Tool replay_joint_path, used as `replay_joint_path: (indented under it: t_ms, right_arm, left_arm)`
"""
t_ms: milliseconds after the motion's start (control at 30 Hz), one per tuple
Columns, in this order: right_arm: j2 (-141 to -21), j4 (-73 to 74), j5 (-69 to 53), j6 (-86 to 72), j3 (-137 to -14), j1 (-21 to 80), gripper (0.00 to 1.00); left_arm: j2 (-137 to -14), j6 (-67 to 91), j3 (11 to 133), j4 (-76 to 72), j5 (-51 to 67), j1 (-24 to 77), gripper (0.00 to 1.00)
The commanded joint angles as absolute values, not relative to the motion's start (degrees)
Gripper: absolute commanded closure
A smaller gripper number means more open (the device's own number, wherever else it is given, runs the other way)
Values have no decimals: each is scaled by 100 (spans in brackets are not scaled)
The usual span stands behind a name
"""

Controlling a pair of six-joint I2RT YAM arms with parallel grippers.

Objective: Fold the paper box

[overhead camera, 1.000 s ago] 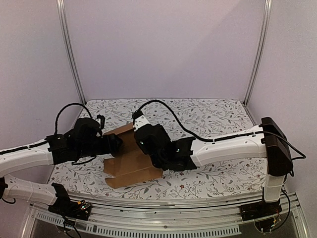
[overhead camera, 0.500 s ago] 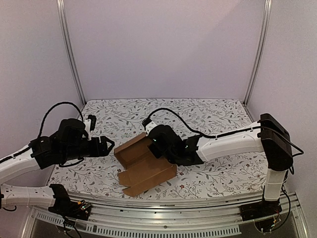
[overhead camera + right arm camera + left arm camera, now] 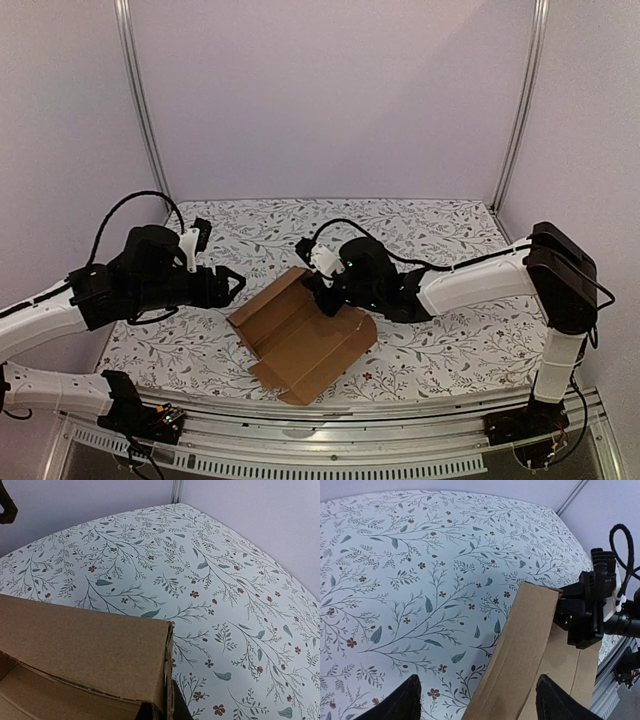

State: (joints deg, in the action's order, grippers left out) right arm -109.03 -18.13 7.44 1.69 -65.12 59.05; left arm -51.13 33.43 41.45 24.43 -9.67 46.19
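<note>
**Right gripper.** The right gripper (image 3: 318,287) is clamped narrow on the paper box (image 3: 305,340), a plain brown die-cut cardboard piece, partly folded. In the right wrist view the two black fingers (image 3: 149,713) meet at the bottom edge of the frame, and the right gripper (image 3: 165,714) pinches the corner of an upright cardboard wall of the paper box (image 3: 85,650). A second layer of cardboard shows below that wall, at the lower left.

**Left gripper.** The left gripper (image 3: 231,288) stands wide and holds nothing. In the overhead view its tips are just beside the left edge of the box. Whether they touch the cardboard cannot be told. In the left wrist view the two dark fingers (image 3: 400,705) sit at the bottom corners of the frame. A long creased panel of the paper box (image 3: 520,655) runs up from between them toward the right gripper (image 3: 570,612), which grips its far corner.

**Position of the box.** The box lies on the near central part of the table, between the two grippers. Its far flap is raised at the right gripper. The wider panels spread flat toward the near edge.

**Surroundings.**
- The table (image 3: 440,240) has a white cloth printed with grey-green leaves and small red flowers.
- Plain lilac walls (image 3: 330,90) enclose it.
- Silver metal posts (image 3: 140,100) stand at the rear corners.
- A black cable (image 3: 380,240) loops above the right arm.
</note>
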Motion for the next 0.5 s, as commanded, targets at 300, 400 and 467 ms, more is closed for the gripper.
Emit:
replay_joint_path:
  t_ms: [300, 400, 467]
  right_arm:
    - [-11654, -4075, -514, 662, -6091, 5862, 100]
    - [-11857, -4384, -450, 621, -6081, 5867, 100]
    - [-12010, -4534, -412, 579, -6106, 5863, 100]
  left_arm:
    - [-6500, 2985, 4644, 1342, -205, 4575, 44]
    - [-6654, 2999, 4652, 1242, -185, 4570, 54]
    - [-6735, 3027, 4637, 1174, -164, 4570, 61]
